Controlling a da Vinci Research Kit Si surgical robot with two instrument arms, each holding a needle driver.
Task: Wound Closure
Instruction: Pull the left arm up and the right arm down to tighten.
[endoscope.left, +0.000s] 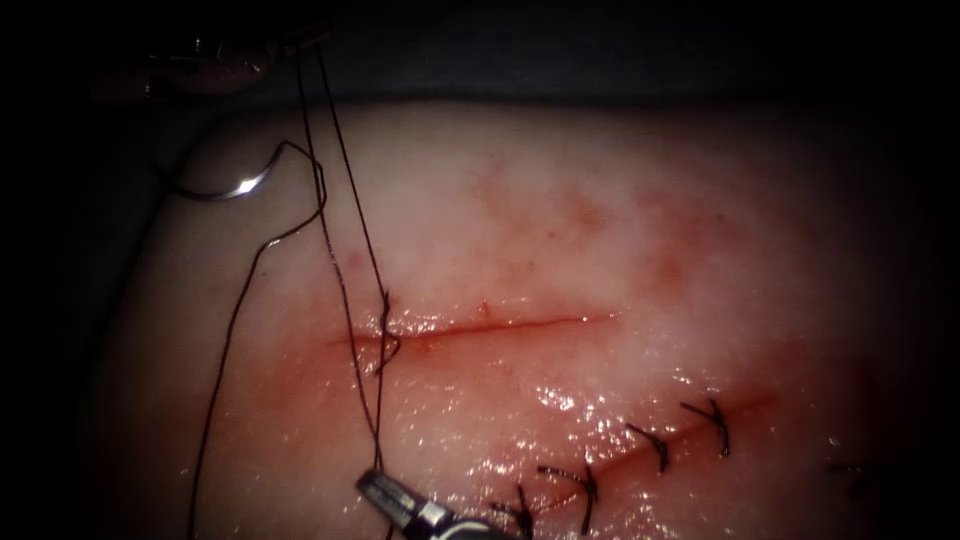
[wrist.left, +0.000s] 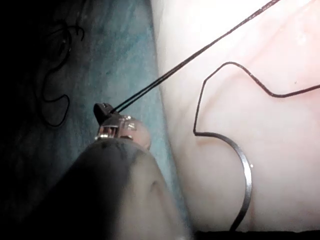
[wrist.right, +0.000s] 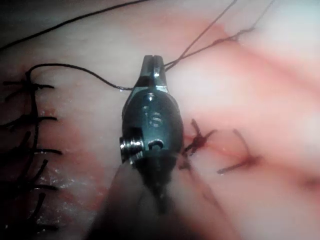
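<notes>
Endoscope view: the pale, wet pork-belly tissue (endoscope.left: 620, 230) carries a thin red horizontal cut (endoscope.left: 480, 325), with red fluid (endoscope.left: 300, 350) at its left end. The curved steel needle (endoscope.left: 225, 190) lies loose on the tissue, well left of the cut and not in it; no tool holds it. Thin dark thread (endoscope.left: 345, 200) rises from the cut's left end in two strands to the left end effector (endoscope.left: 225, 65), and another run drops to the right end effector (endoscope.left: 385, 490), which pinches it. Dark finished stitches (endoscope.left: 650, 445) close a second cut nearby.

Left wrist view: the left end effector (wrist.left: 103, 110) is pressed together on two taut thread (wrist.left: 200, 52) strands. The needle (wrist.left: 244, 175) rests flat on the tissue (wrist.left: 280, 135), its tail trailing slack thread.

Right wrist view: the right end effector (wrist.right: 151, 64) is clamped on the thread (wrist.right: 195, 45) above the tissue (wrist.right: 270, 100).

The thread looks light and limp, probably slippery when wet, so a firm pinch suits it. The needle seems stiff and smooth; mid-curve would be the steadiest hold. The tissue looks soft and tearable.
</notes>
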